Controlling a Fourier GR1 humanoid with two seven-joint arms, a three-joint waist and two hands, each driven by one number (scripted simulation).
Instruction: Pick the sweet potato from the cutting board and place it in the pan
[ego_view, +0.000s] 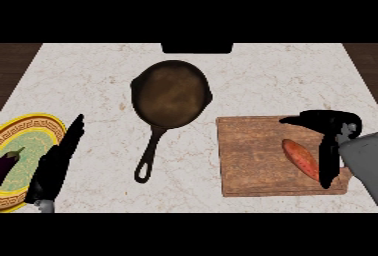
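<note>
My right hand (330, 131) hangs over the brown wooden cutting board (255, 157), fingers spread and holding nothing; the orange sweet potato (300, 157) lies just beside its fingers. Well to its left on the marble counter (96, 75) sits the dark cast-iron pan (171, 94). My left hand (56, 162) rests released, beside a yellow-rimmed plate (22, 130).

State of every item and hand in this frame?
Sweet potato: lying on the board, not lifted.
Board: flat on the counter.
Pan: empty, handle toward the robot.
Eggplant: on the plate.
Right hand: open, over the sweet potato.
Left hand: open, resting.
</note>
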